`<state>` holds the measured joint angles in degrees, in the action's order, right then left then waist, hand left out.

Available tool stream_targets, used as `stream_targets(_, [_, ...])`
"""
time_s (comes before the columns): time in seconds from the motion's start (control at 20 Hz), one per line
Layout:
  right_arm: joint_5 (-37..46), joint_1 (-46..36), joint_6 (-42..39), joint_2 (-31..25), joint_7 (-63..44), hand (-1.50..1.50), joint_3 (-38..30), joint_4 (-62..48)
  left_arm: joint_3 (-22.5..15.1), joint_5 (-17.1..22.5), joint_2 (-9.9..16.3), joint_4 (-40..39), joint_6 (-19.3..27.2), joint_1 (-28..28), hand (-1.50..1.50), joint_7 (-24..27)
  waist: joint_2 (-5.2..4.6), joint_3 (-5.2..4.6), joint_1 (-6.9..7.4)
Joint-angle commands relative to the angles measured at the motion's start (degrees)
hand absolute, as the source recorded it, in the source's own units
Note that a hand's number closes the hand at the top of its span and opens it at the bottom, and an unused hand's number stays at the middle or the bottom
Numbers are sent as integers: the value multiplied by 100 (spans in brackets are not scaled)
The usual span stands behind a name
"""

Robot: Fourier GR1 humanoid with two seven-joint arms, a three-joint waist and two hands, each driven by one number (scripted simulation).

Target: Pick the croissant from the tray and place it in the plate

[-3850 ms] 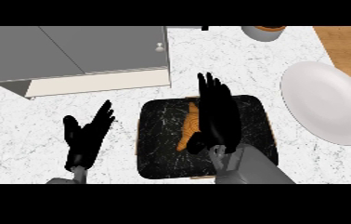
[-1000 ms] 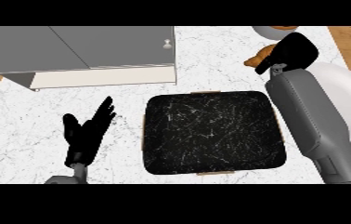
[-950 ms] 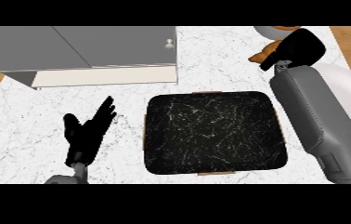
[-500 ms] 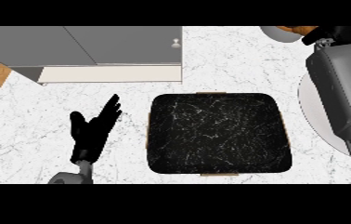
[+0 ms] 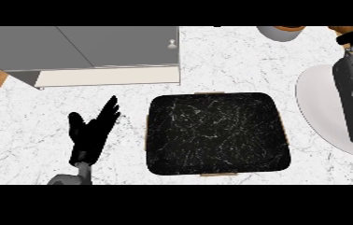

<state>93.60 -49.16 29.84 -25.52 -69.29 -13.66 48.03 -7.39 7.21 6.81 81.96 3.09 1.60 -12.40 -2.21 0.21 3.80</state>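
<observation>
The black marbled tray [image 5: 217, 133] lies in the middle of the counter with nothing on it. The white plate [image 5: 316, 105] shows partly at the right edge. My grey right forearm [image 5: 343, 95] hangs over the plate. Only a black bit of my right hand [image 5: 345, 39] shows at the top right corner. A brown sliver beside that hand may be the croissant, but I cannot tell. My left hand [image 5: 93, 128] rests open on the counter left of the tray, fingers up.
A grey cabinet front [image 5: 89, 51] with a small white knob [image 5: 172, 45] fills the upper left. A grey cup [image 5: 281, 31] with a brown inside stands at the top edge, right of centre.
My right hand lifted the croissant off the tray and carried it up and to the right, until it almost left the view. The left hand stayed put.
</observation>
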Motion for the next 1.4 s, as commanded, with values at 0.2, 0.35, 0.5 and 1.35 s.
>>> stream_targets(0.2, [1352, 746, 1302, 112, -1585, 150, -1174, 249, 42, 44, -65, -85, 13, -116, 0, 110, 49, -3, -201])
stream_targets(0.35, [1705, 1103, 1612, 386, -1586, 150, -1674, 459, 171, 54, 80, -78, -7, -104, 0, 115, 67, 1, -215])
stream_targets(0.5, [1982, 1364, 1918, 565, -1585, 150, -2056, 629, 112, -45, -60, -96, 183, 7, 0, 23, 105, 1, -279])
stream_targets(1.35, [-331, 1486, 3378, 707, 514, -150, -4236, -1222, 126, 42, -32, -143, -24, -130, 0, 98, 141, 13, -226])
